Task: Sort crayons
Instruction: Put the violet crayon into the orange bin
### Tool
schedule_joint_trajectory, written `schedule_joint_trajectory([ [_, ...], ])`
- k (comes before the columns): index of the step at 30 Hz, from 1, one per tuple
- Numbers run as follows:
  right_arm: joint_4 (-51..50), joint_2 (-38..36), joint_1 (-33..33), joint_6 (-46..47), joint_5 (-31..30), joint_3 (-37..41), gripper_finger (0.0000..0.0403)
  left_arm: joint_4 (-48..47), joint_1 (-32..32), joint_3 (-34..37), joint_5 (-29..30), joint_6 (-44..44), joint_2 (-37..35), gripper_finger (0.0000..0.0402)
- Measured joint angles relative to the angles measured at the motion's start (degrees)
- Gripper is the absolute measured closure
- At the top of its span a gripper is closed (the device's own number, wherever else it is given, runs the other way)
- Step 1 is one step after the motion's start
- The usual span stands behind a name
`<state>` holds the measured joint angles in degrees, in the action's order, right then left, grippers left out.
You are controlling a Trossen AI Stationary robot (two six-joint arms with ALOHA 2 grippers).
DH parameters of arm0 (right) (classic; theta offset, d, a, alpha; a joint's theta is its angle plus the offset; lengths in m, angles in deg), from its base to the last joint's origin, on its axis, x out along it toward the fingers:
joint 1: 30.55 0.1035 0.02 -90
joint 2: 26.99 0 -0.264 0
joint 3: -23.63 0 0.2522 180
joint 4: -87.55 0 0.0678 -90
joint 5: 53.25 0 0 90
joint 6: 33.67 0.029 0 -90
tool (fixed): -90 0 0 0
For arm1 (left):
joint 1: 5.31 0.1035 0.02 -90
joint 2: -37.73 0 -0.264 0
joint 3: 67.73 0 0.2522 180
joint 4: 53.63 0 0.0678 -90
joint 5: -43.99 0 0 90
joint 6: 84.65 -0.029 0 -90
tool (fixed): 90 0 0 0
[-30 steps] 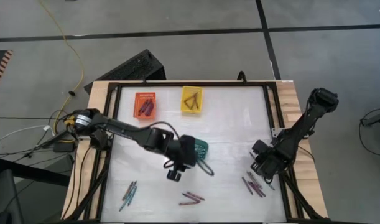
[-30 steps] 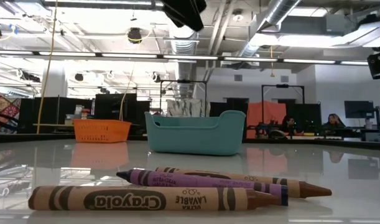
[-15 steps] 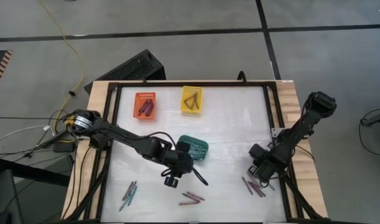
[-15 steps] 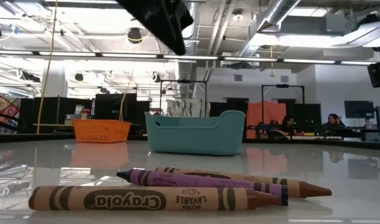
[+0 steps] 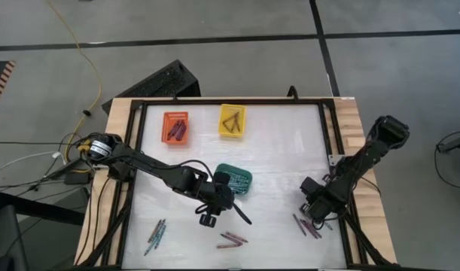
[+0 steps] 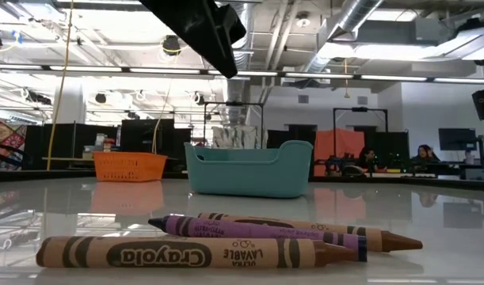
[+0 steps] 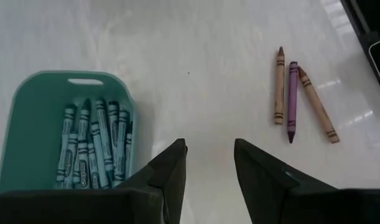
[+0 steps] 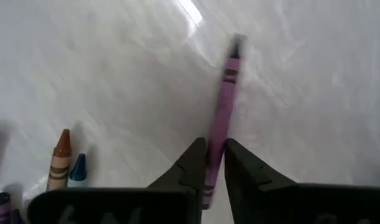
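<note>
The crayons lie in loose groups near the table's front edge: at the left, in the middle and at the right. My right gripper points down over the right group, shut on a purple crayon. A brown and a blue crayon lie beside it. My left gripper hangs open and holds nothing, just in front of the teal basket full of teal crayons. Two brown crayons and a purple one lie past it. My right gripper pinches the purple crayon between its two fingers on the long sides near one end. It comes steeply from above, and the crayon runs out past the fingertips. I cannot tell whether the crayon is off the table.
An orange basket and a yellow basket, each with crayons in it, stand at the far side. The teal basket sits mid-table. A black frame borders the white tabletop.
My left gripper has come down and moved from over the teal basket toward the table's near edge, so the basket now shows clear of it. My right gripper has sunk toward the crayons at the right.
</note>
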<state>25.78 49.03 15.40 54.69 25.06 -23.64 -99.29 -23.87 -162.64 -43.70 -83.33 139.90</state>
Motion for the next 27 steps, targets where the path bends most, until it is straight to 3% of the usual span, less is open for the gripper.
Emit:
schedule_joint_trajectory([
  [7,1.5,2.2,-2.4,-2.3,1.8,0.2,0.0380,-0.1,-0.5,0.0,0.4,0.0,0.0,0.0276],
  [10,1.4,1.4,-2.7,-3.1,1.8,0.2,0.0397,-0.4,-1.0,0.0,3.5,0.0,0.0,0.0276],
  [23,0.4,-4.1,-3.0,-3.5,0.4,0.4,0.0402,0.8,-1.3,0.0,12.5,-1.5,0.0,0.0276],
  [27,2.0,-6.2,-3.1,-4.4,-4.0,0.2,0.0402,3.0,-1.3,0.0,14.0,-3.1,0.0,0.0276],
])
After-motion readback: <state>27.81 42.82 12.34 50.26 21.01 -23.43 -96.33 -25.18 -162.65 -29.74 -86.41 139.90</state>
